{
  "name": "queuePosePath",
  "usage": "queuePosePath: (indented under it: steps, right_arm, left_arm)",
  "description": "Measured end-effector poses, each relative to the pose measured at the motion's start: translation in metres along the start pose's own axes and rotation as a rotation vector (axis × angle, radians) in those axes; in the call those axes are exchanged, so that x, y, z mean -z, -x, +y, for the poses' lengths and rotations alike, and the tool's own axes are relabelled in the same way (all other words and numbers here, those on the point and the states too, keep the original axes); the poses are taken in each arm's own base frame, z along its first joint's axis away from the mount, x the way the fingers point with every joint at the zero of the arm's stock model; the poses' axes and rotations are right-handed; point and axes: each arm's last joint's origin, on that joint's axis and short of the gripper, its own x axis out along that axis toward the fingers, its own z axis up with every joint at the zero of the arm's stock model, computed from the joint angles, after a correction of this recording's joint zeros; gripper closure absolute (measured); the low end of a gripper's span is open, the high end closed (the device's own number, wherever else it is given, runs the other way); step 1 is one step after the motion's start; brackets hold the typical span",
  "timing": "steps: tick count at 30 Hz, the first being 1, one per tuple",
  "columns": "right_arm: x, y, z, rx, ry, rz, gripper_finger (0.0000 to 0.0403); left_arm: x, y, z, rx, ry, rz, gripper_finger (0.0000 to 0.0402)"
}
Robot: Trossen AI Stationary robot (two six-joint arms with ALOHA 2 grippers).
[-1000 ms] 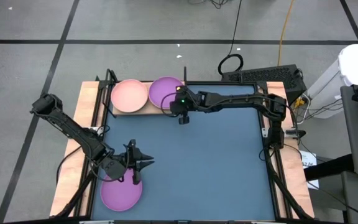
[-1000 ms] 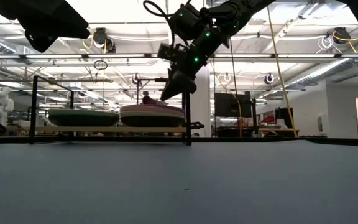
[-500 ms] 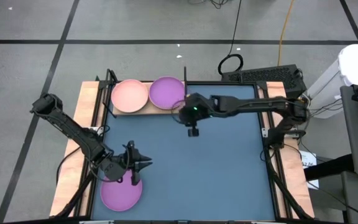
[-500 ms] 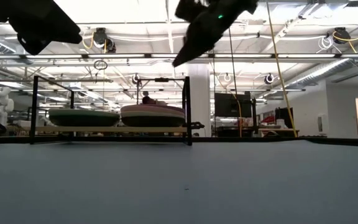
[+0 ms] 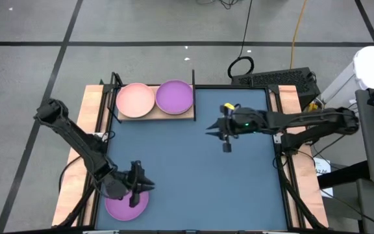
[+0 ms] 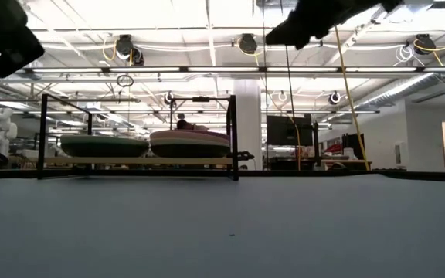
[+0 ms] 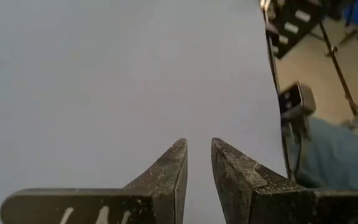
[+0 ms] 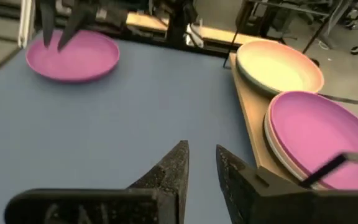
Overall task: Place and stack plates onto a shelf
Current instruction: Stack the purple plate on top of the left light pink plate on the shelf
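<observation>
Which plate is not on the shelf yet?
Start at the big blue-grey mat, then look to its near left corner. One purple plate lies flat there under the left gripper; the others sit stacked on the wooden shelf.

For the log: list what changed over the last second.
The right gripper pulled back from the shelf toward the mat's middle, empty. The left gripper dropped down over the purple plate on the mat. Both shelf stacks and that plate stayed put.

- You have two plate stacks [image 5: 154,99] side by side on the shelf [image 5: 188,114] at the mat's [image 5: 239,175] far left corner.
- One plate [image 5: 123,205] lies alone at the near left, under the left gripper [image 5: 137,190].
</observation>
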Motion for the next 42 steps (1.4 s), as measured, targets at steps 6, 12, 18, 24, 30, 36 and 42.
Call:
queuePosePath:
  steps: [6, 12, 18, 24, 30, 36, 42]
  right_arm:
    - [0.001, 0.022, 0.002, -0.003, -0.102, -0.052, 0.0339]
    - [0.0, 0.03, 0.016, -0.064, -0.104, -0.058, 0.0339]
    - [-0.004, 0.036, 0.035, -0.14, -0.115, -0.086, 0.0339]
    - [-0.006, 0.041, 0.054, -0.22, -0.095, -0.095, 0.0339]
    - [-0.007, 0.043, 0.06, -0.236, -0.073, -0.102, 0.0339]
    - [-0.007, 0.043, 0.058, -0.173, -0.053, -0.105, 0.0339]
    - [-0.011, 0.043, 0.057, -0.159, -0.041, -0.125, 0.0339]
  left_arm:
    - [0.008, -0.023, -0.017, -0.024, -0.014, 0.145, 0.0323]
    - [0.007, -0.039, -0.041, -0.141, -0.052, 0.292, 0.0323]
    - [0.016, -0.045, -0.07, -0.195, -0.081, 0.401, 0.0323]
    - [0.034, -0.046, -0.086, -0.212, -0.102, 0.456, 0.0323]
    - [0.05, -0.042, -0.086, -0.288, -0.045, 0.485, 0.0323]
    - [0.054, -0.038, -0.084, -0.345, 0.058, 0.481, 0.0323]
    - [0.056, -0.038, -0.091, -0.31, 0.163, 0.454, 0.0323]
